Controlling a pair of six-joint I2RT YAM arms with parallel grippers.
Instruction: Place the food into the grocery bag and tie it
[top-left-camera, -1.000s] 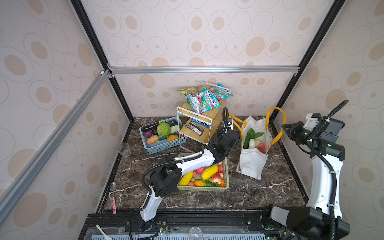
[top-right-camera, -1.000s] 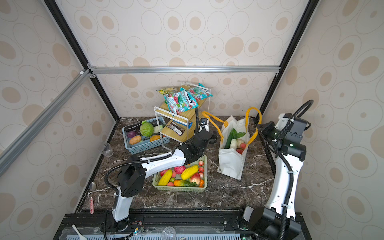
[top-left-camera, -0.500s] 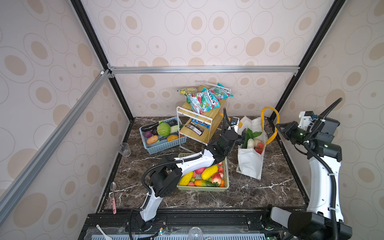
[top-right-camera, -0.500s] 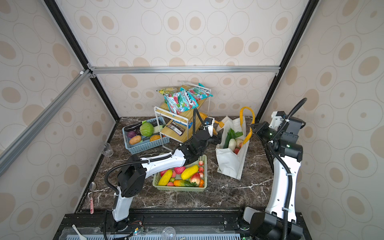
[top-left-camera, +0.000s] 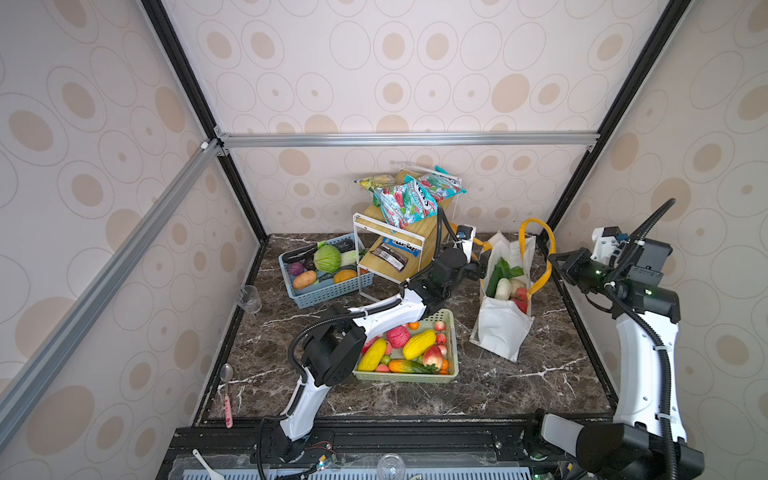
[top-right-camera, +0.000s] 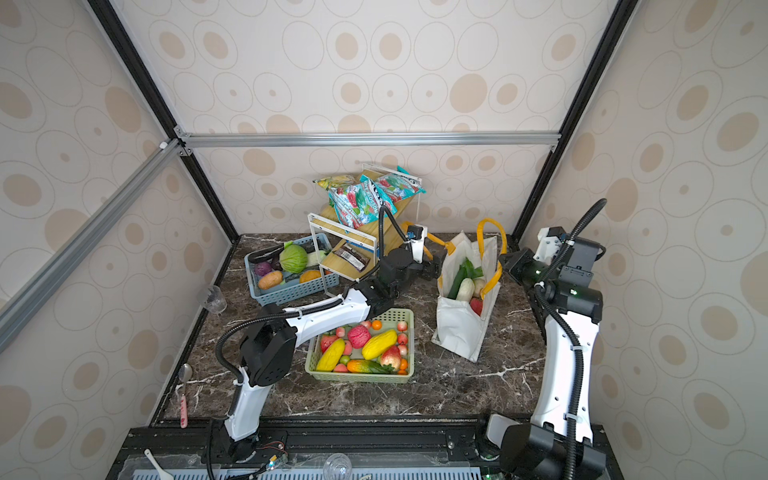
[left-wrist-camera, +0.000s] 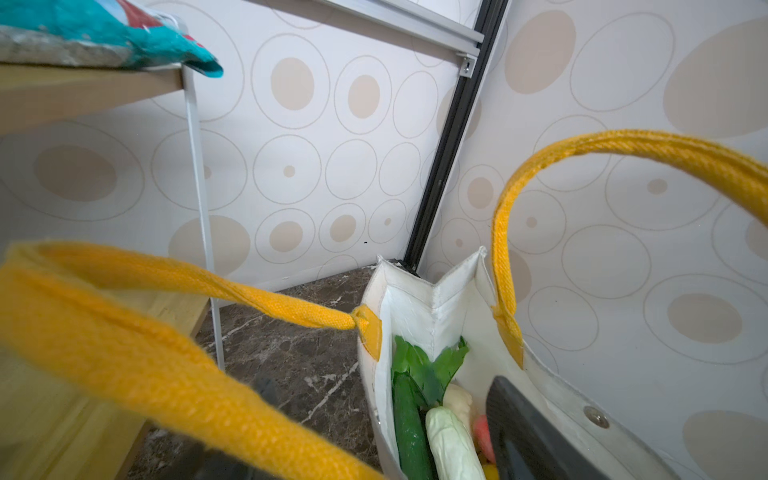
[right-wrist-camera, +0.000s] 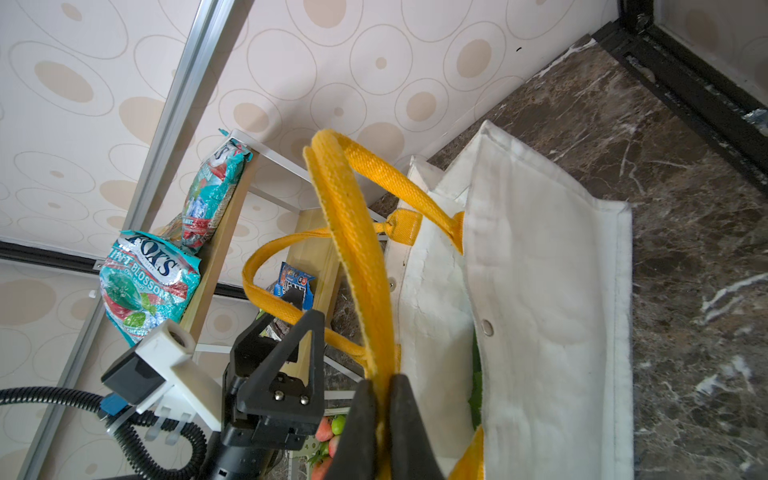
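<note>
The white grocery bag (top-left-camera: 503, 328) (top-right-camera: 461, 328) stands at the right of the table, its mouth wide. Food (top-left-camera: 503, 286) (left-wrist-camera: 415, 419) fills it: a cucumber, greens, a white bulb, something red. My right gripper (top-left-camera: 552, 259) (right-wrist-camera: 382, 399) is shut on the bag's right yellow handle (right-wrist-camera: 353, 232), which loops up from the rim. My left gripper (top-left-camera: 480, 266) (left-wrist-camera: 390, 411) is open at the bag's left wall, one finger (left-wrist-camera: 523, 436) inside the mouth. The left handle (left-wrist-camera: 166, 361) drapes across that gripper.
A green basket (top-left-camera: 451, 332) of toy fruit sits in front of the left arm. A blue basket (top-left-camera: 328, 291) of vegetables and a wooden rack (top-left-camera: 399, 245) with candy bags stand behind. A clear cup (top-left-camera: 249, 297) and a spoon (top-left-camera: 226, 386) lie at the left edge.
My right gripper has moved left with the handle, bringing the loop nearer the bag's mouth. My left gripper has edged right to the bag's rim.
</note>
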